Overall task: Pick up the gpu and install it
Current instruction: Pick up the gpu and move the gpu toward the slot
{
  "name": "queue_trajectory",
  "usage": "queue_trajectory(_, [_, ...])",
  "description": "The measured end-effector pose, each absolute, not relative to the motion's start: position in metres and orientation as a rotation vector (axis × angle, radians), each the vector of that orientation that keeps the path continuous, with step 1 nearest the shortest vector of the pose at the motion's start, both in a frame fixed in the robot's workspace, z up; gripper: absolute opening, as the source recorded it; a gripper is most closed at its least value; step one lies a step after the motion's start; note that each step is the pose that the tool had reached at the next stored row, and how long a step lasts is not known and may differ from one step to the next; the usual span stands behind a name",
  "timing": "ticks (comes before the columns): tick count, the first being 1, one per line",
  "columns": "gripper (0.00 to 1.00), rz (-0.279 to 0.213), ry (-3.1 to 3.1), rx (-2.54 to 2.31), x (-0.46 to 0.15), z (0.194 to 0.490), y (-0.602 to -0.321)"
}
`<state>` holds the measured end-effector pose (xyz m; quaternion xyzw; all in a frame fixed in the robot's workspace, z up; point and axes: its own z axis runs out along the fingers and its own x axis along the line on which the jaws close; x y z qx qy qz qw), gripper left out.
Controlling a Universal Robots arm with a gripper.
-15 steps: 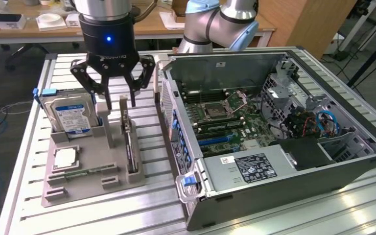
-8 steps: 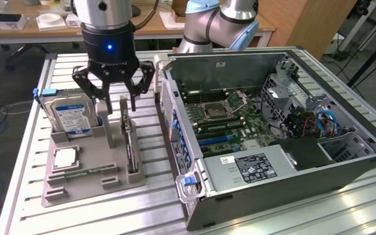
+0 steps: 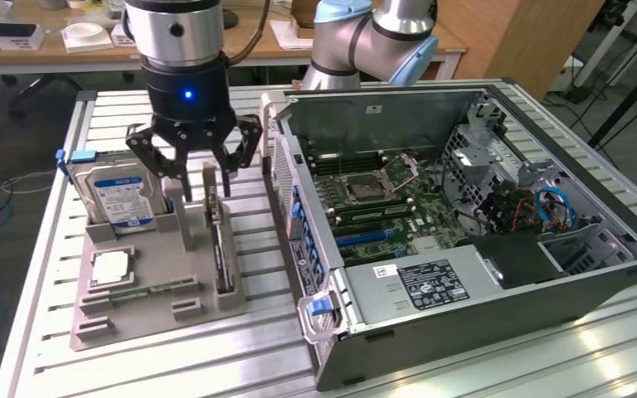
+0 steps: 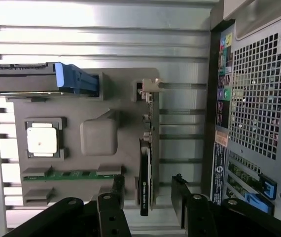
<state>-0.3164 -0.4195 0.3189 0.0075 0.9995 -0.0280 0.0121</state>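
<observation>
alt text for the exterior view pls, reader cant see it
A robot arm's open gripper hangs just above the gpu, a thin black card standing on edge in a grey tray on a slatted metal table. A hard drive stands in the tray toward the exterior view's left, and an open computer case sits on that view's right.

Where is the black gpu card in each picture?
Exterior view: the gpu stands on edge in the grey tray, on the side nearest the computer case.
Wrist view: the gpu sits in that tray slot, beside the case.
Shared landmark: the hard drive with its blue tab, across the tray.
</observation>
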Motion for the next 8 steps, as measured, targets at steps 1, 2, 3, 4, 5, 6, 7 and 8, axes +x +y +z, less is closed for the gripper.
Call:
queue_trajectory(1, [0.51,-0.087,3.116,0.023,-0.316,0.317,-0.42])
queue_trajectory(2, [0.51,-0.087,3.116,0.023,-0.316,0.315,-0.42])
queue_trajectory(3, [0.51,-0.087,3.116,0.023,-0.316,0.313,-0.42])
queue_trajectory(4, [0.51,-0.087,3.116,0.023,-0.316,0.312,-0.42])
queue_trajectory(5, [0.51,-0.087,3.116,0.023,-0.316,0.31,-0.42])
queue_trajectory(6, [0.51,-0.087,3.116,0.023,-0.316,0.308,-0.42])
queue_trajectory(7, [0.51,-0.087,3.116,0.023,-0.316,0.306,-0.42])
queue_trajectory(8, [0.51,-0.087,3.116,0.023,-0.316,0.304,-0.421])
